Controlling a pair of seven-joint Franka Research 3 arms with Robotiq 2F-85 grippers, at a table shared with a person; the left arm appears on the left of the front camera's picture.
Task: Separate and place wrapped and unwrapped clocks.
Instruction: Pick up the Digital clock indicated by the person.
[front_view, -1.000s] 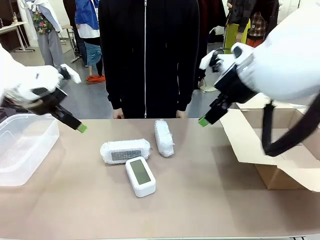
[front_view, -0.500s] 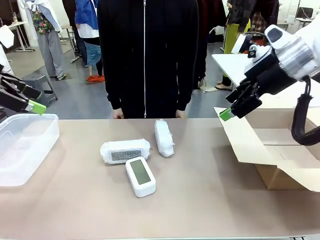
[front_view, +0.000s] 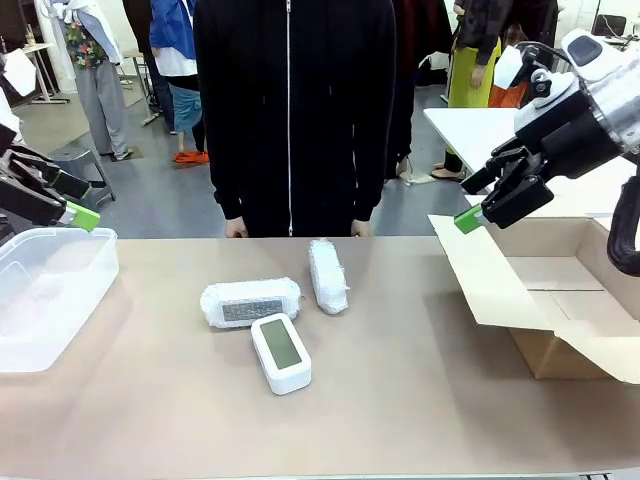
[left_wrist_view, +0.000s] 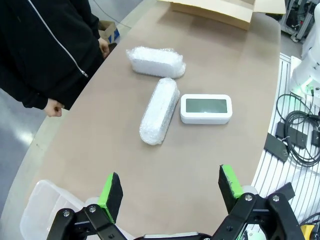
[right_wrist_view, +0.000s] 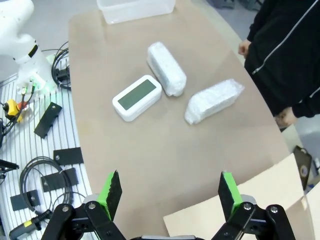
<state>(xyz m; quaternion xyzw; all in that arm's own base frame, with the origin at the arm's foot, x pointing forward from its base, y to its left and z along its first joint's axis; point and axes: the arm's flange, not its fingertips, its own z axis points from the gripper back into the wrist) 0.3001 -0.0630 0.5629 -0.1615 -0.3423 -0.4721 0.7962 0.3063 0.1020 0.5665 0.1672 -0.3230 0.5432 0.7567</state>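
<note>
Two wrapped clocks lie mid-table as whitish bubble-wrap bundles: one crosswise, the other pointing toward the person. The unwrapped clock, white with a grey-green screen, lies just in front of them. My left gripper hangs open and empty over the far-left side, above the plastic bin. Open and empty too, my right gripper hovers above the cardboard box flap on the right. The left wrist view shows its open gripper and fingers, both bundles and the white clock. In the right wrist view are its open gripper, the bundles and the clock.
A clear plastic bin stands at the table's left edge. An open cardboard box sits at the right with its flap spread toward the middle. A person in a black zip jacket stands at the far side, hands at the table edge.
Both arms have drawn back from the middle: the left gripper went left to above the bin, the right one up and right over the box. The clocks have not moved.
</note>
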